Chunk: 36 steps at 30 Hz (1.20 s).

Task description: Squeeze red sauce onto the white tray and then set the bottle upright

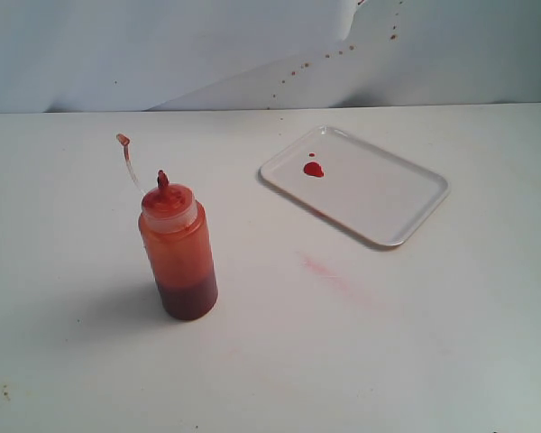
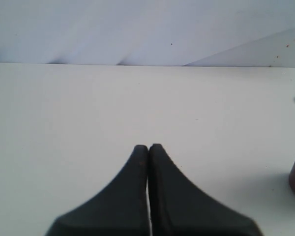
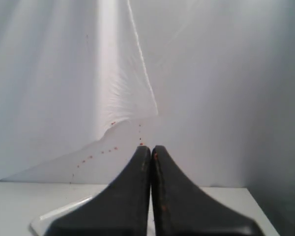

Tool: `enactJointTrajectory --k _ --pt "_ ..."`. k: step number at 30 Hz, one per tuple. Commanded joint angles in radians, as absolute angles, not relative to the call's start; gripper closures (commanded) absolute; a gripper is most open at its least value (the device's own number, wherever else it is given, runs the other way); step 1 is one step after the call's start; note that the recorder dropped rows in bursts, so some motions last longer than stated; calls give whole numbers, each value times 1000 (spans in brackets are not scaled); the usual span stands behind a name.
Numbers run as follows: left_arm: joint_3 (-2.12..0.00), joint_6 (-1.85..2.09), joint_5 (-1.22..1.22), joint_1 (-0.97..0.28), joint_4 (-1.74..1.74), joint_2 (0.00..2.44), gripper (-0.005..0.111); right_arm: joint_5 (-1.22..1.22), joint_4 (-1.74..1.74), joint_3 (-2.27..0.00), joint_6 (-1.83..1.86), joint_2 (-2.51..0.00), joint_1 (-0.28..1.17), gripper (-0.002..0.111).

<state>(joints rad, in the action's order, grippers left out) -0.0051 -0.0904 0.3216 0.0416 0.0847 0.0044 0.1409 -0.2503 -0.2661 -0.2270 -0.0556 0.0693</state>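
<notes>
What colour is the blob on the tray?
Dark red blob on the white tray, clearest in the exterior view.

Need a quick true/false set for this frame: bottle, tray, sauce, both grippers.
1. The bottle stands upright on the table. True.
2. A red sauce blob lies on the white tray. True.
3. The bottle touches the white tray. False: they stand apart.
4. The left gripper holds the bottle. False: it is shut on nothing.
5. The right gripper is open. False: it is shut and empty.
</notes>
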Motion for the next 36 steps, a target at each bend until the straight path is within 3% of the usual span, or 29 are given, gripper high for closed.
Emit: enactJointTrajectory --k 1,19,36 --pt "0 -96 319 36 87 0 107 74 -222 -155 -211 -28 74 108" --pt "0 -96 319 36 87 0 107 46 -217 0 -209 0 68 108" --pt "0 -96 319 36 87 0 107 296 -219 0 -293 0 68 108"
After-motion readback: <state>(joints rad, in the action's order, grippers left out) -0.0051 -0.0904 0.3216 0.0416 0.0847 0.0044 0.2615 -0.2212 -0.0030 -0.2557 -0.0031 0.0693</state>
